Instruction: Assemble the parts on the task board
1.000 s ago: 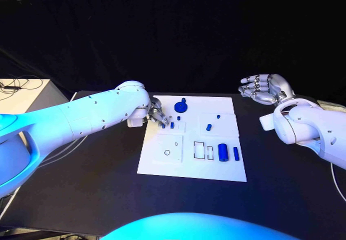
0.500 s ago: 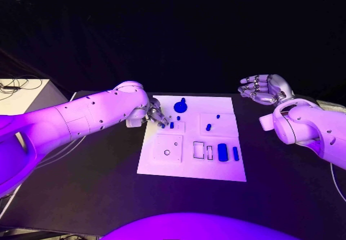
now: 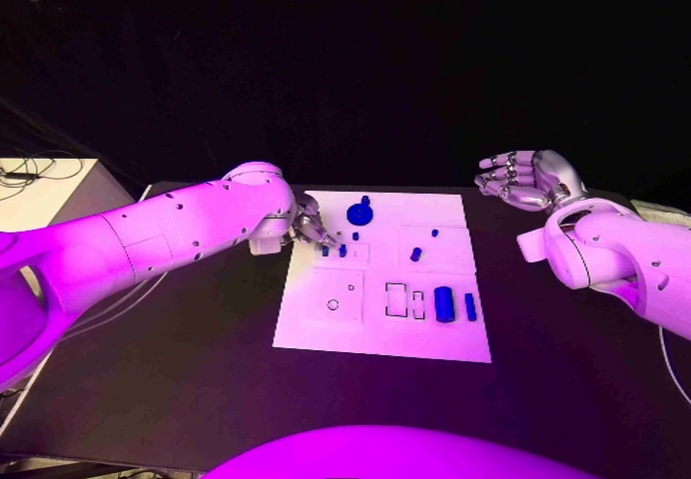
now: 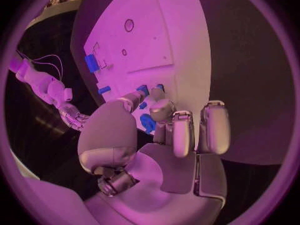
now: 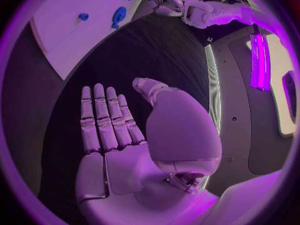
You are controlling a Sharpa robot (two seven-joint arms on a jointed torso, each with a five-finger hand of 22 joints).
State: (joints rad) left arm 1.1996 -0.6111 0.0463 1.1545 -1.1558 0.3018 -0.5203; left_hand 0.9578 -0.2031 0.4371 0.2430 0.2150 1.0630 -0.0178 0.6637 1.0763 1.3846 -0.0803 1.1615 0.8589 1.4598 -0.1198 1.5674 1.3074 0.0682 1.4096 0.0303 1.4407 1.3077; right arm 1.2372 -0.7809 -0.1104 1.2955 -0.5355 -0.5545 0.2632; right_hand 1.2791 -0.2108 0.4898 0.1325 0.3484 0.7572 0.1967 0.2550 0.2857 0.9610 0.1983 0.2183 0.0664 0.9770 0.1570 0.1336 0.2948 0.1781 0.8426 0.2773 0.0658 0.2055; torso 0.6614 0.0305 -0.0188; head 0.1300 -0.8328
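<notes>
Both hands hold nothing: left hand fingertips down on task board, right hand raised, fingers apart.

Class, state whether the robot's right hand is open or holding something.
Open: the right hand shows a bare palm with fingers stretched out, above the black table.

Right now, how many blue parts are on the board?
8: one large part at the far edge, three small parts by the left hand, two small parts right of centre, two long parts near the right edge. The hand may hide more.
</notes>
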